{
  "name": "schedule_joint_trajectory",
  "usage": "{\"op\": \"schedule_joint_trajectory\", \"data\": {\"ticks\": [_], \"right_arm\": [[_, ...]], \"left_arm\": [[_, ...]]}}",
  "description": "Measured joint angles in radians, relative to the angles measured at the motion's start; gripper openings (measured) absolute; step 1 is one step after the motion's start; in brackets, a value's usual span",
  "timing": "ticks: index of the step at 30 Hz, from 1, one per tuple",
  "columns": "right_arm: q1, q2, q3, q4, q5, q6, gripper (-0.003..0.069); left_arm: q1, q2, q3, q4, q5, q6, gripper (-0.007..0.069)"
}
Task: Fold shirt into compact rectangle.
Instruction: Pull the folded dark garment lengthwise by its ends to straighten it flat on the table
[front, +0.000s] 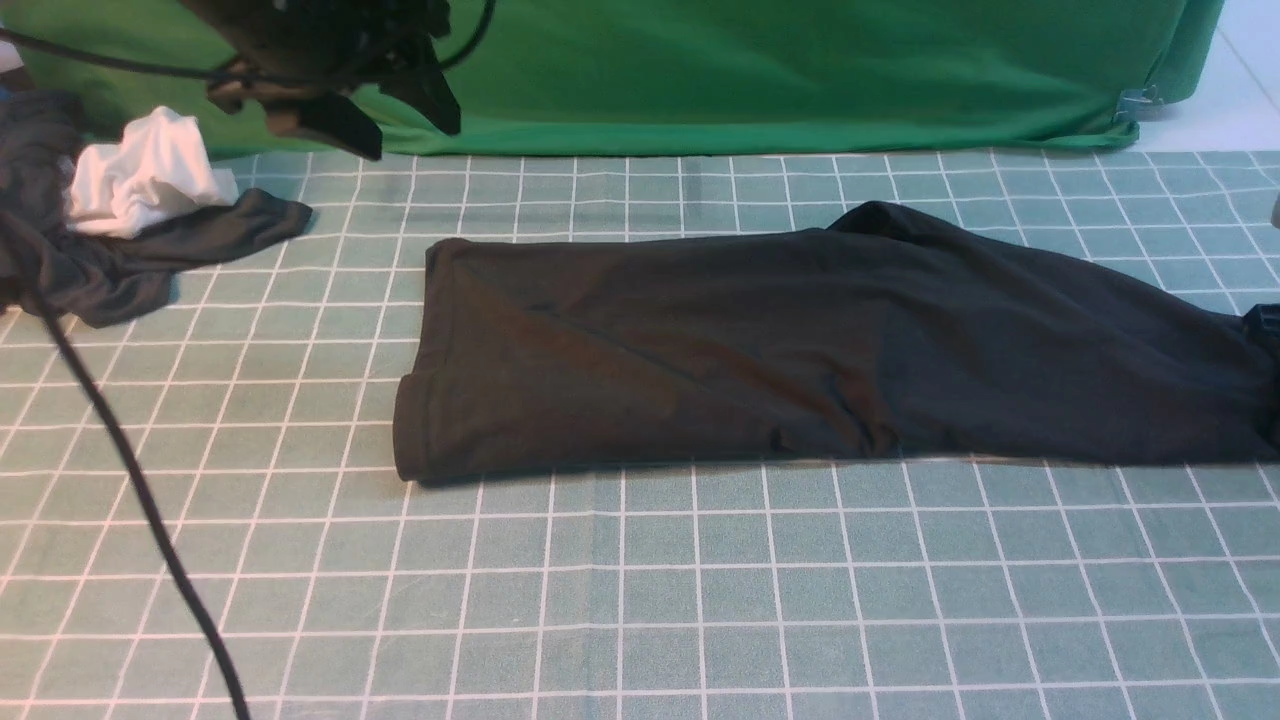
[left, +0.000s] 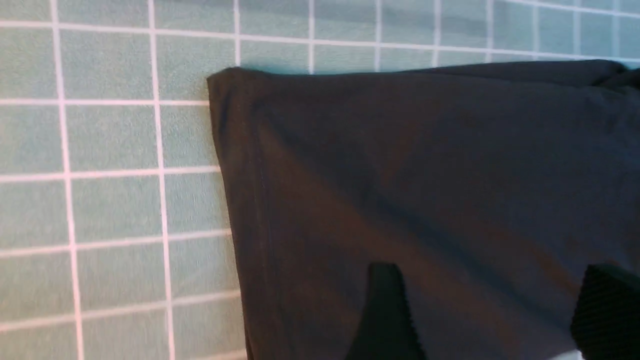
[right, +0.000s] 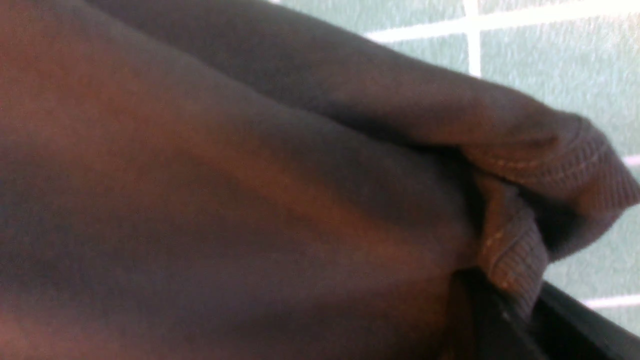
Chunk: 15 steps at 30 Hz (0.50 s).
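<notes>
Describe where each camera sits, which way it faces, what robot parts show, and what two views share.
Front view: between the arms, facing forward over the table at the shirt; left tool top left, right tool at right edge.
Left wrist view: on the left wrist, looking down on the shirt's left end; open tool fingers show.
Right wrist view: on the right wrist, close against the shirt's ribbed edge; a dark finger shows.
Shared: front and left wrist views both show the shirt's left end.

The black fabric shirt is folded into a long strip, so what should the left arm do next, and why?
Probably lower the left gripper onto the black shirt's left end: its fingers are open, hovering above that hem, while the right gripper seems to pinch the opposite ribbed end.
</notes>
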Motion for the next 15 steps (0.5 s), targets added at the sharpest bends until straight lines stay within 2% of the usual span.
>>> {"op": "schedule_joint_trajectory", "data": {"ticks": [2, 3, 6, 10, 15], "right_arm": [[-0.009, -0.011, -0.003, 0.0, 0.008, 0.0, 0.0049], [-0.017, -0.027, -0.004, 0.0, 0.011, 0.0, 0.0047], [-0.023, -0.036, -0.005, 0.0, 0.015, 0.0, 0.0047], [-0.023, -0.036, -0.006, 0.0, 0.018, 0.0, 0.0047], [-0.023, -0.036, -0.006, 0.0, 0.021, 0.0, 0.0047]], "left_arm": [[0.0, -0.065, 0.093, -0.008, 0.0, 0.0, 0.0394], [-0.003, -0.111, 0.204, -0.011, 0.0, 0.0, 0.0367], [-0.018, -0.157, 0.373, 0.005, 0.004, 0.0, 0.0342], [-0.038, -0.161, 0.547, 0.049, -0.077, 0.0, 0.0343], [-0.039, -0.135, 0.674, 0.068, -0.206, -0.008, 0.0399]]}}
